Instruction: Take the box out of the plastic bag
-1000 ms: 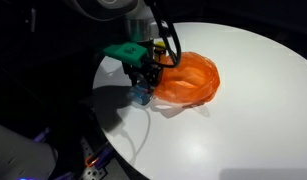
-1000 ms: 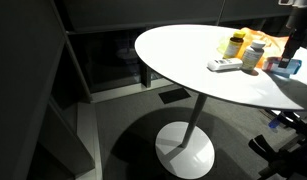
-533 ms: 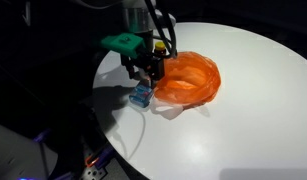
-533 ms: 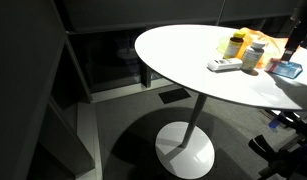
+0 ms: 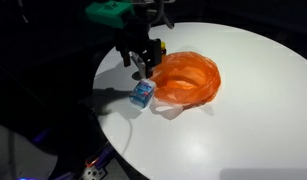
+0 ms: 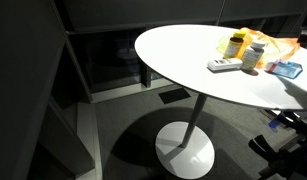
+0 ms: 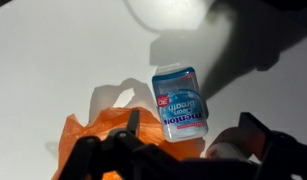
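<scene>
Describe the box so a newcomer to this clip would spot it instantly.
On the round white table, find the crumpled orange plastic bag. The box lies flat beside the bag, near the table's edge. It is small and light blue with white lettering.

**Materials & finish.** Round white table top: smooth, matt, w/ faint sheen near its edge. Orange plastic bag: thin translucent film, crinkled, glossy. Small blue-and-white box: smooth printed surface, glossy; card vs. plastic unclear. Black gripper: matt, hard; green mount looks like plastic. Grey floor: matt, carpet-like.
</scene>
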You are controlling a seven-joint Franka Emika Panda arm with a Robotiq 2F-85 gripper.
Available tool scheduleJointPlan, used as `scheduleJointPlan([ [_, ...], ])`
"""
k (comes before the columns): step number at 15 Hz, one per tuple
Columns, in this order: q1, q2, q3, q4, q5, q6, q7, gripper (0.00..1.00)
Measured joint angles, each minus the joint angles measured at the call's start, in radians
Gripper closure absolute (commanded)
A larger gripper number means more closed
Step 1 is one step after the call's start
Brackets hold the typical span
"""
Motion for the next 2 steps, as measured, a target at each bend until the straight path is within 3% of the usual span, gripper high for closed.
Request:
scheduleJointPlan([
  [2, 0.000, -0.014, 0.000, 0.014, 0.002, -0.027, 0.002, 0.00],
])
